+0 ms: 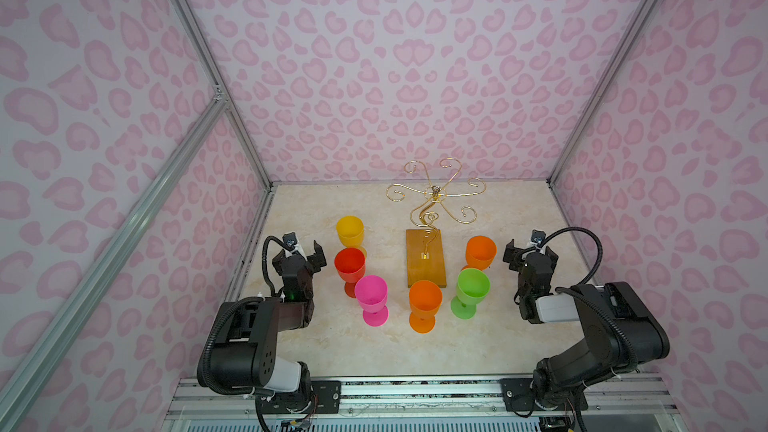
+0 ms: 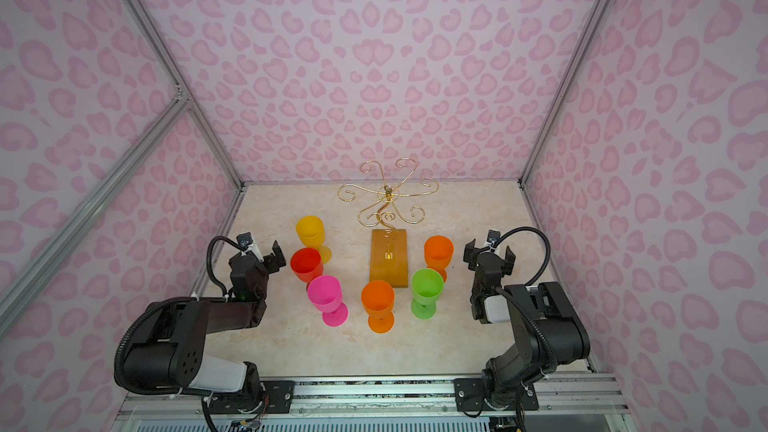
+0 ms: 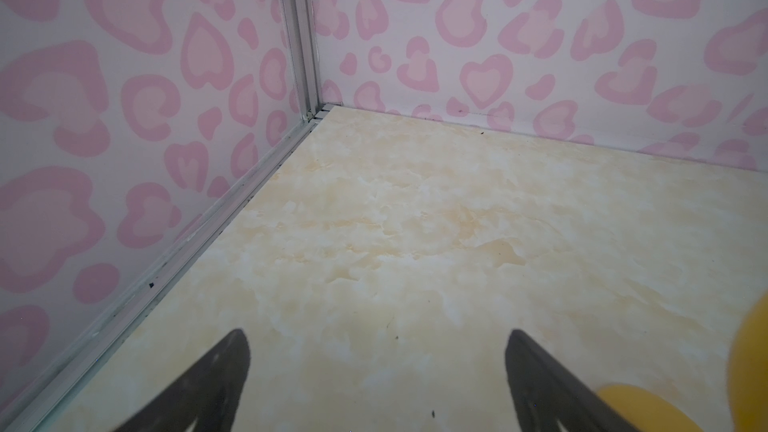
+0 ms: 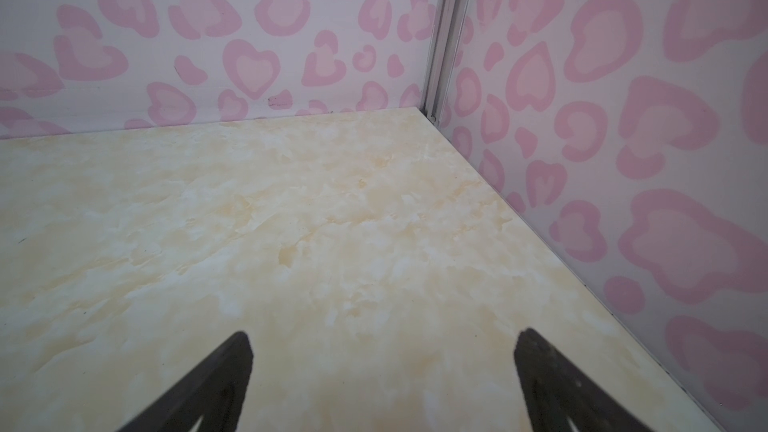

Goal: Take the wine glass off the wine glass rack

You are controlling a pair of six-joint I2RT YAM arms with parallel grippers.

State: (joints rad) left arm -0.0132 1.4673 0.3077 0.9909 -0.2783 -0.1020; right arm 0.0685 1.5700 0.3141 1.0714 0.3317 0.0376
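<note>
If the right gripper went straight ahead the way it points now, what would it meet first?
Way looks free: right gripper, open, faces bare table, then the back wall by the corner post; depth unclear.

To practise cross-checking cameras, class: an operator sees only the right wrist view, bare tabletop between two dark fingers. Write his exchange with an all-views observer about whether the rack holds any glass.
Operator: Does any glass hang on the wine glass rack?
Observer: No; all its arms are bare in both top views.
Operator: Where are the glasses?
Observer: Six stand upright on the table: yellow glass, red glass, pink glass left of the rack's base; front orange glass before it; green glass, rear orange glass right.
Operator: And the left gripper?
Observer: Open and empty.
</note>
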